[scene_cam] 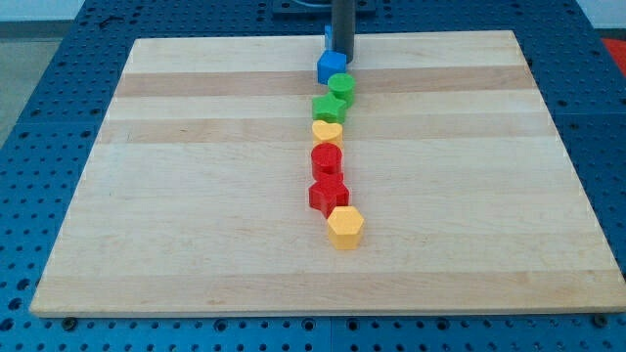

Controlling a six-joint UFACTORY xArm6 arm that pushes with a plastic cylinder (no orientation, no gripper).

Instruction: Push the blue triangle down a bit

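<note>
My tip stands at the view's top centre, near the board's top edge. A small blue block peeks out at the rod's left side, largely hidden behind it; its shape cannot be made out. A blue cube-like block lies just below and left of my tip, touching or nearly touching it.
Below the blue blocks a column of blocks runs down the wooden board: green cylinder, green star, yellow heart, red cylinder, red star, yellow hexagon.
</note>
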